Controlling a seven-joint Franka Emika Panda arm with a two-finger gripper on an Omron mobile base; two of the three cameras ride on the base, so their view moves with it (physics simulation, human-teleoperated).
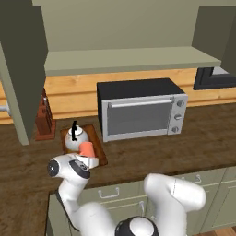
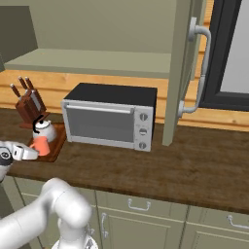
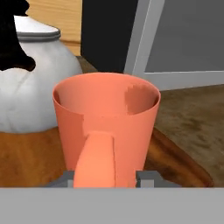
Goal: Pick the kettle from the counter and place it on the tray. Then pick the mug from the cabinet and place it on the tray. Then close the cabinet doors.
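Olive-green, the cabinet (image 1: 115,27) spreads above me with its pale shelf bare and the cabinet doors (image 2: 182,73) swung open at both sides; below it the dark counter (image 2: 194,165) carries a grey toaster oven (image 1: 140,110); a knife block (image 2: 29,103) stands near the wall at the left; in front of it lies the tray (image 1: 99,147), with the kettle (image 1: 75,137) sitting on it; my gripper (image 3: 103,177) is closed on the mug (image 3: 106,127), pinching it by its handle just beside the kettle over the tray; whether the mug touches the board I cannot tell.
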